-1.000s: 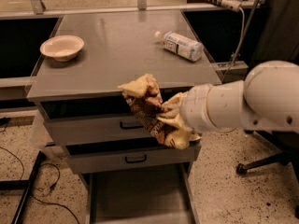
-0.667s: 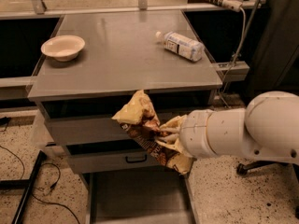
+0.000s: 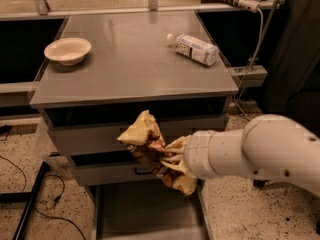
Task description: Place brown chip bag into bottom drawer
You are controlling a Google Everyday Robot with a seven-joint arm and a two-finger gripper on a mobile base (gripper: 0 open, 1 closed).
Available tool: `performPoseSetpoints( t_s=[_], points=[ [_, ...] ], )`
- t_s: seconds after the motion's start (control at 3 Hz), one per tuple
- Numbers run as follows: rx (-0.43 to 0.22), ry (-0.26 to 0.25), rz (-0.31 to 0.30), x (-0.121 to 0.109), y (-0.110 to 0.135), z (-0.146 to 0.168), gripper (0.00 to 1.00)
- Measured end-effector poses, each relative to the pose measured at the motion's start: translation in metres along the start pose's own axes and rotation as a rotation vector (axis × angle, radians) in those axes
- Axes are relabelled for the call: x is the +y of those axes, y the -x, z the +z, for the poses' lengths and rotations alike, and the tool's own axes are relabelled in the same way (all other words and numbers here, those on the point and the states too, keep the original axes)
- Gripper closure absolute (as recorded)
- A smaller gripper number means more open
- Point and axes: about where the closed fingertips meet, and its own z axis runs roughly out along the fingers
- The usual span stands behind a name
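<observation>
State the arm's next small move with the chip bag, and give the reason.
Probably lower it straight down. The gripper holds the brown chip bag in the air in front of the upper drawer fronts, and the open bottom drawer lies below it, so the bag is not yet inside.

Crumpled brown chip bag (image 3: 146, 143) in gripper (image 3: 174, 160) above open bottom drawer (image 3: 145, 215).

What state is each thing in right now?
Lowest grey metal drawer, pulled open.
Two upper grey drawers, pushed in.
Crumpled brown-and-tan foil chip bag, held in the air before the upper drawers.
Gripper, fingers shut on that bag, above the lowest drawer.
Clear plastic bottle with white label, capped, lying on its side on the grey cabinet top.
Cream round bowl, upright on the cabinet top.
</observation>
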Motion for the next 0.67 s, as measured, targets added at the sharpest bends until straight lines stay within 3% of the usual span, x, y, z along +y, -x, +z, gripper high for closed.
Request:
performPoseSetpoints(
  t_s=[0.33, 0.67],
  points=[
    [-0.016, 0.067, 0.007, 0.041, -0.042, 0.067, 1.00],
    [-0.095, 0.146, -0.050, 0.070, -0.064, 0.113, 1.00]
  ],
)
